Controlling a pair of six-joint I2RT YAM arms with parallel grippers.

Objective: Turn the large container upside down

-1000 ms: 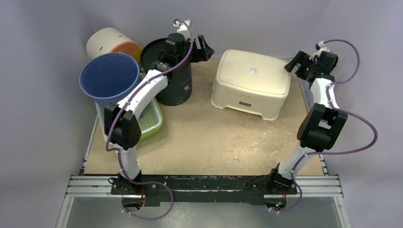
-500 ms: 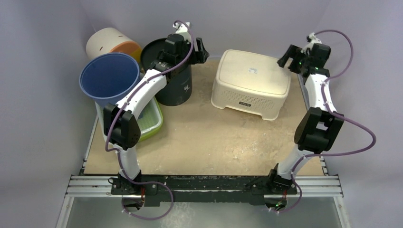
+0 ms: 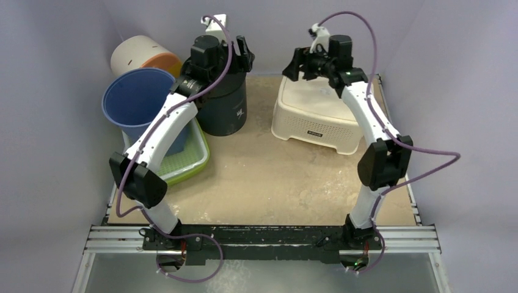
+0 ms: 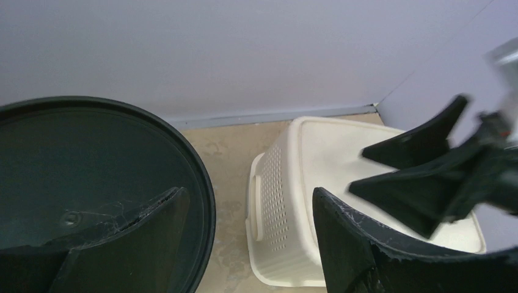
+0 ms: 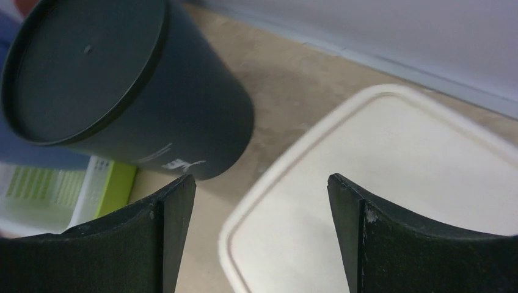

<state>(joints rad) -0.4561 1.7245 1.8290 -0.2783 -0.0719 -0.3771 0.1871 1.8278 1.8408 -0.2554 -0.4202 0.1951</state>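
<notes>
Plainly, the cream container (image 3: 321, 113) sits at the far right of the bench (image 3: 262, 183), closed flat face up and wider rim down, with perforated sides. The right gripper (image 3: 293, 64) hovers above its far left corner, fingers spread wide with nothing between them; the right wrist view shows the near left corner below the gap. The left gripper (image 3: 244, 52) hangs over the far right edge of the black bin (image 3: 229, 110), also spread wide and empty. The bin stands just left of the cream container, apart from it, flat disc face up. Left of the bin are a blue bucket (image 3: 137, 101), a green tray (image 3: 192, 155) and a white tub (image 3: 137, 55).
</notes>
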